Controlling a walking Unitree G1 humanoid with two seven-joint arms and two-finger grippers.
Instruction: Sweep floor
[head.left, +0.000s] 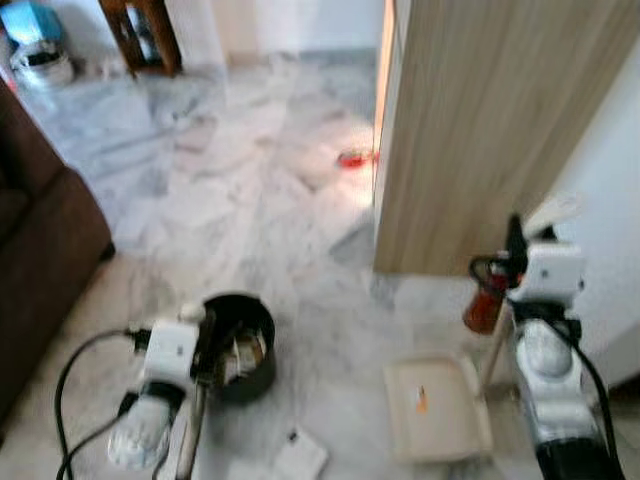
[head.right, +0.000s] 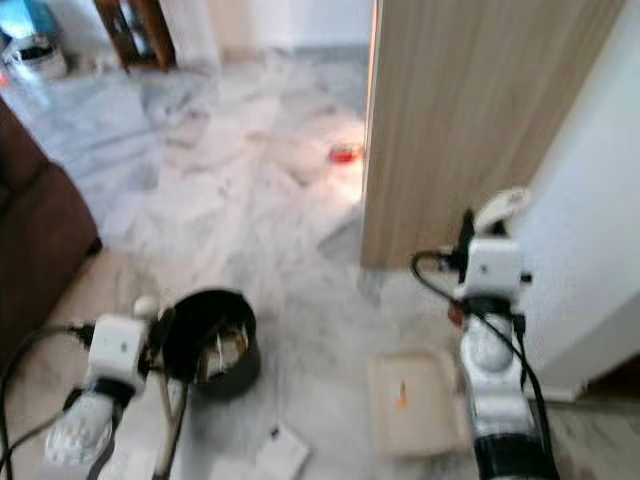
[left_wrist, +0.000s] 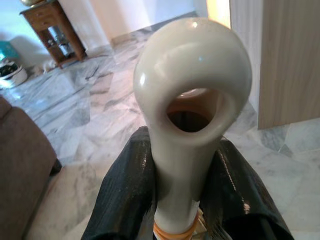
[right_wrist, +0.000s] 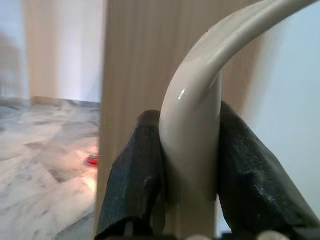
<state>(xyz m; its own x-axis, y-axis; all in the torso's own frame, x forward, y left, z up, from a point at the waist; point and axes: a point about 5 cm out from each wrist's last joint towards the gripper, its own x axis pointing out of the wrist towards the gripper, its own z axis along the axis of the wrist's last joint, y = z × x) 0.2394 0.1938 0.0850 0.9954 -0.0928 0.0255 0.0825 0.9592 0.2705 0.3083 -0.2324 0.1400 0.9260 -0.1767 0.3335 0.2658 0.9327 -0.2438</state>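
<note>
The left gripper (left_wrist: 175, 190) was clamped on a cream handle (left_wrist: 192, 85) with a looped end, its two black fingers (left_wrist: 125, 185) pressed against either side of the shaft. From the head camera this handle ran down beside the left arm as a thin broom stick (head.left: 190, 430), next to a black bin (head.left: 238, 345) standing on the marble floor (head.left: 250, 200). The bin held some scraps, too blurred to make out. The right gripper (right_wrist: 192, 165) was likewise closed tight around a curved cream handle (right_wrist: 200, 100), fingers (right_wrist: 137, 170) touching it on both sides. That handle's shaft led down to a cream dustpan (head.left: 435, 405) lying flat on the floor just left of the right arm, with a small orange bit (head.left: 421, 399) inside it. A white paper (head.left: 300, 455) lay on the floor between bin and dustpan. A wooden door (head.left: 480, 120) stood beyond the dustpan, with a small red thing (head.left: 352, 158) on the floor near its edge. A brown sofa (head.left: 40, 250) sat along the left, and a wooden table (head.left: 140, 35) stood far back.
</note>
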